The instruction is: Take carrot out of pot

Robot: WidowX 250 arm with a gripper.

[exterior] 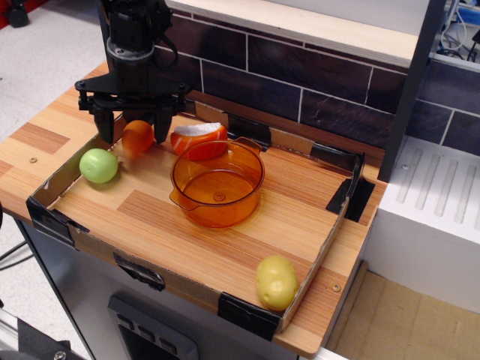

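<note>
Toward the upper left of the frame, you have one gripper (132, 129), black, hanging over the back left part of the desk (247, 229). Its two fingers (161, 126) stand spread, with the carrot (137, 139) between them; the carrot looks slightly blurred, and you cannot tell whether either finger touches it, so the gripper reads as released rather than clenched. The top of the arm is cut off by the upper edge of the frame.

Count one carrot: plain orange, smooth, stubby and rounded, sitting low between the fingers and outside the pot. Whether it rests on the desk or hangs just above it is hard to make out.

Just left of it and a little lower in the frame lies one green ball (99, 166), near the carrot, by the left cardboard wall. Just right of the gripper sits one orange wedge with a white top (199, 140), its lower part hidden behind the pot's rim.

One pot (217, 184) stands near the middle of the frame, translucent orange, upright, with nothing inside it; you can see its base through the wall.

One yellow potato-shaped toy (276, 282) lies at the lower right, well apart from the rest, against the front cardboard edge.
</note>
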